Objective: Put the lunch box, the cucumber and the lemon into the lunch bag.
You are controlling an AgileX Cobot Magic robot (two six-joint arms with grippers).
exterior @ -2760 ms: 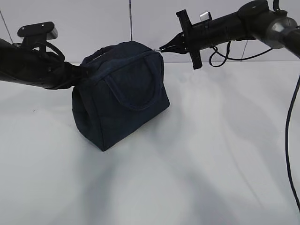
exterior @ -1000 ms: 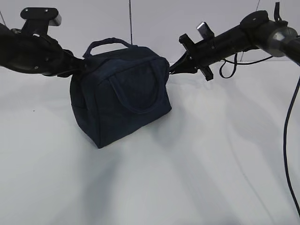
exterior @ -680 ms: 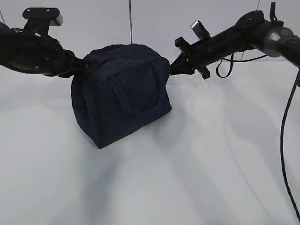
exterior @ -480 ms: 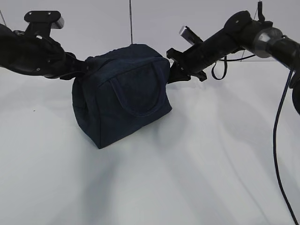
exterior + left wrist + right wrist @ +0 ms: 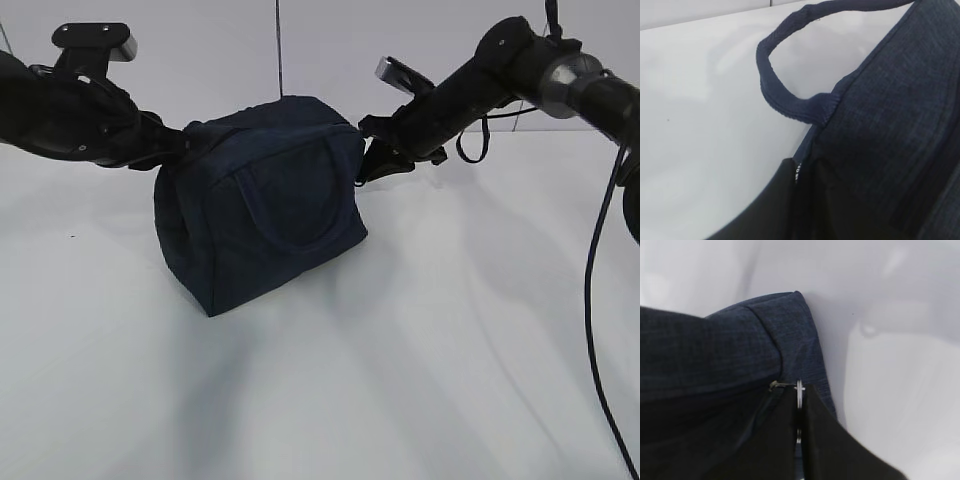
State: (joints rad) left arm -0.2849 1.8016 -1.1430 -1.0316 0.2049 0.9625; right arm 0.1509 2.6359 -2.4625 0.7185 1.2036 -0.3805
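The dark navy lunch bag stands on the white table, its near loop handle lying flat against its front. My left gripper is shut on the fabric at the bag's upper left edge; in the left wrist view its fingertips pinch the cloth of the bag just below a loop handle. My right gripper is about halfway down the bag's right side, shut on the metal ring pull of the zipper. The lunch box, the cucumber and the lemon are out of view.
The white table spreads in front of and to the right of the bag. A black cable hangs down at the right edge. A pale wall rises close behind the bag.
My right gripper has moved down and toward the bag's right corner with the ring pull. The far handle that stood above the bag has dropped from sight in the exterior view. The left gripper has kept its hold.
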